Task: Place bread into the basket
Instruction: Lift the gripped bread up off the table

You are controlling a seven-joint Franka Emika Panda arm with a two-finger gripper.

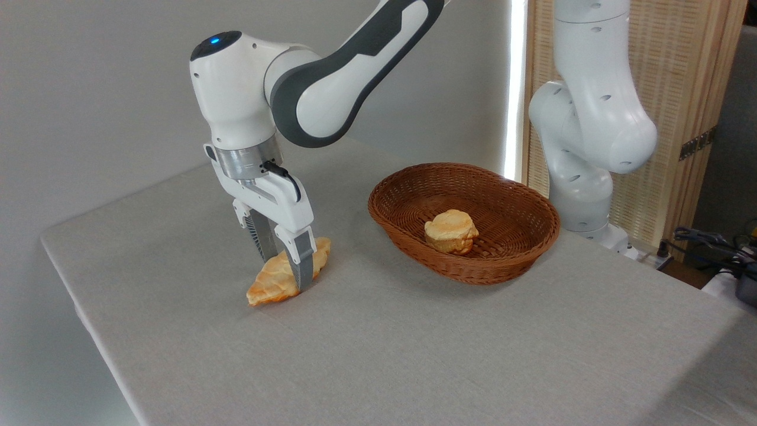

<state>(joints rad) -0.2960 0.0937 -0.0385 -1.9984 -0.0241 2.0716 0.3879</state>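
Croissant-shaped bread (278, 281) lying on the grey surface (414, 343), straddled across its middle by the open pincer (287, 269). Beyond, to the right and well apart, the oval wicker basket (508, 260) holding a small round bun (451, 232).

The basket (502, 260) is brown woven wicker, rough and ribbed. The croissant-shaped bread (273, 283) has a golden crust with a slight sheen; the round bun (452, 232) looks paler and matt. A grey cloth with a fine weave covers the table (414, 355) — matt throughout. The robot arm (331, 77) is glossy white and grey plastic with a brushed-metal wrist ring (243, 161).
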